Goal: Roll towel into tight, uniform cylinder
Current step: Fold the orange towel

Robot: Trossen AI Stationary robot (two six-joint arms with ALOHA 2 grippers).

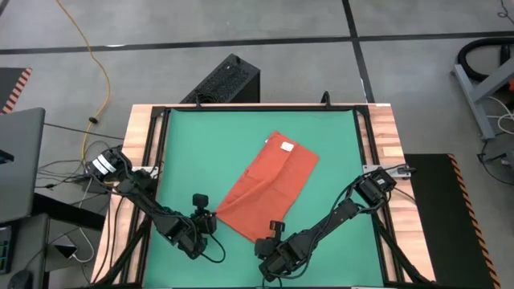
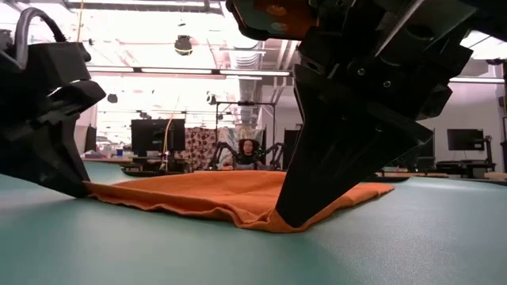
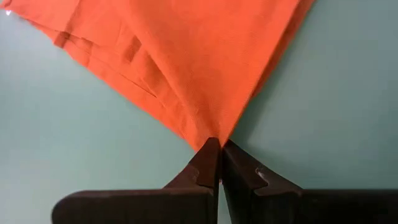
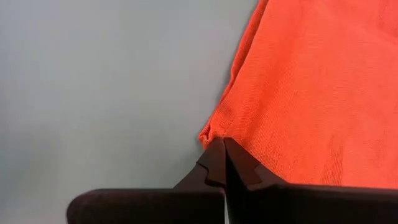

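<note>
Right up against the low camera, the right gripper comes down onto the near corner of the orange-red soft cloth towel, its dark fingers pinched tight together on the fabric there. From its own wrist camera the right gripper shows fingertips meeting on a crumpled corner of the towel.

That towel lies flat and unrolled at the centre of the high view, a long rectangle turned on a diagonal, running from the upper middle of the frame down toward the lower centre. A small white tag sits at its upper end. A shallow fold line runs across the cloth near its lower half.

Over on the lower left of the high view, the left gripper has the towel's other lower corner. The left wrist camera confirms it: left gripper clamped fully closed, the towel fanning out from the fingertips with a few creases along one edge.

Both corners are held, low on the flat green mat that covers the table. Around the mat runs a light wooden table border.

Beyond that, a black box stands on the grey floor at the upper centre, and a yellow cable trails at the upper left. In the low view a person sits far back in the room.
</note>
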